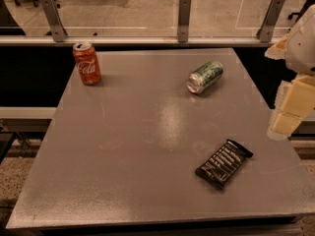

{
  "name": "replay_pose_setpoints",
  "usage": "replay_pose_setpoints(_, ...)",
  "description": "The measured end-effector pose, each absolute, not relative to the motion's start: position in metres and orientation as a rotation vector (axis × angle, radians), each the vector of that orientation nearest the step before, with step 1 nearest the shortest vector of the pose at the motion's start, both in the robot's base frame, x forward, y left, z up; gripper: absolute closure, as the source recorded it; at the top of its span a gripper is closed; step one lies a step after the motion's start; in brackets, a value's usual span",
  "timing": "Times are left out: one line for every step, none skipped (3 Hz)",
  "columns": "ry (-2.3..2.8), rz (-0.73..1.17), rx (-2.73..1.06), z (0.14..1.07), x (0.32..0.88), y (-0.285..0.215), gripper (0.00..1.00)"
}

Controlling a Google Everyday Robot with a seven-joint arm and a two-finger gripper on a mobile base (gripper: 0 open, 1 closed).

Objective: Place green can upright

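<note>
Toward the far right corner of the grey table [123, 146], the green can [204, 76] lies on its side, one silver end facing the near edge. Just past the right edge hangs the gripper [290, 107], well apart from that can; it is fully open. A red Coca-Cola can [87, 63] stands upright near the far left corner, and a black wrapped bar [224, 163] lies near the right edge.

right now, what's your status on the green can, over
End effector at table's right edge, apart from the green can. Can lying on its side, far half of table. Red can and snack bar not in the way.
</note>
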State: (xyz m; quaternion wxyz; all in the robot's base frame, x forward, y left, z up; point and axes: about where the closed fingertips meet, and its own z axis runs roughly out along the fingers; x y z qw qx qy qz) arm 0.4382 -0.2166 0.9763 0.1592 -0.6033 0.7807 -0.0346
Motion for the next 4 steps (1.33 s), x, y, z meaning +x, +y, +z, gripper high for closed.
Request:
replay_pose_setpoints(2.217, -0.104, -1.721, 0.980, 0.448, -0.217, 0.00)
replay_pose_setpoints(2.157, -0.115, -1.739, 0.982, 0.473, -0.218, 0.00)
replay_pose_setpoints(2.074, -0.123, -1.787, 0.979, 0.507, -0.221, 0.00)
replay_pose_setpoints(1.983, -0.129, -1.861, 0.975, 0.539, -0.224, 0.00)
